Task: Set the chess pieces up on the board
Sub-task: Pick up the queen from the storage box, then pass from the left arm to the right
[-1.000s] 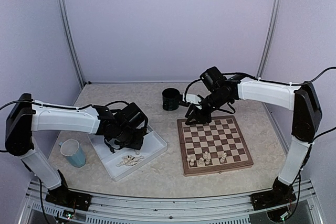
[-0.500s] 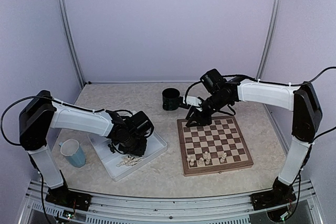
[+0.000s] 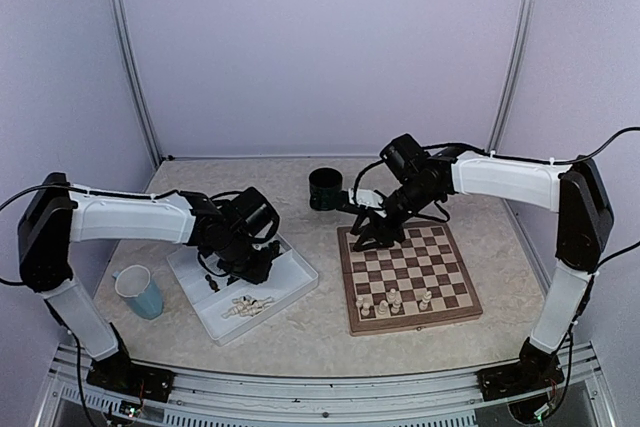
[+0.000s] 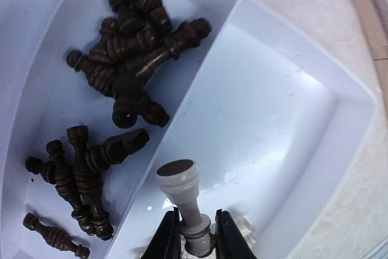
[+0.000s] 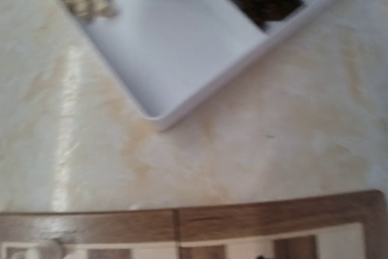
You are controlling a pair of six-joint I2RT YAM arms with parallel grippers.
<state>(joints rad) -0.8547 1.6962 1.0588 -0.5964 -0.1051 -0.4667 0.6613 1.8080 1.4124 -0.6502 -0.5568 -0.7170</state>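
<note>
Left gripper (image 4: 195, 230) tight on cream piece (image 4: 180, 183) over tray (image 4: 273, 125) — right gripper (image 3: 372, 234), seemingly over board (image 3: 420, 272), part open.

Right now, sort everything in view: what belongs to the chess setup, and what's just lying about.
Job: board; standing cream pieces on it; cream piece in the left hand; dark pieces and loose cream pieces in the white tray.
Lying about: black mug; blue cup.

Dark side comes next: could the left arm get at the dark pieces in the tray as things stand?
Likely not yet. The dark pieces lie uncovered in the tray compartment just beside the left hand, but it is shut on a cream piece.
</note>
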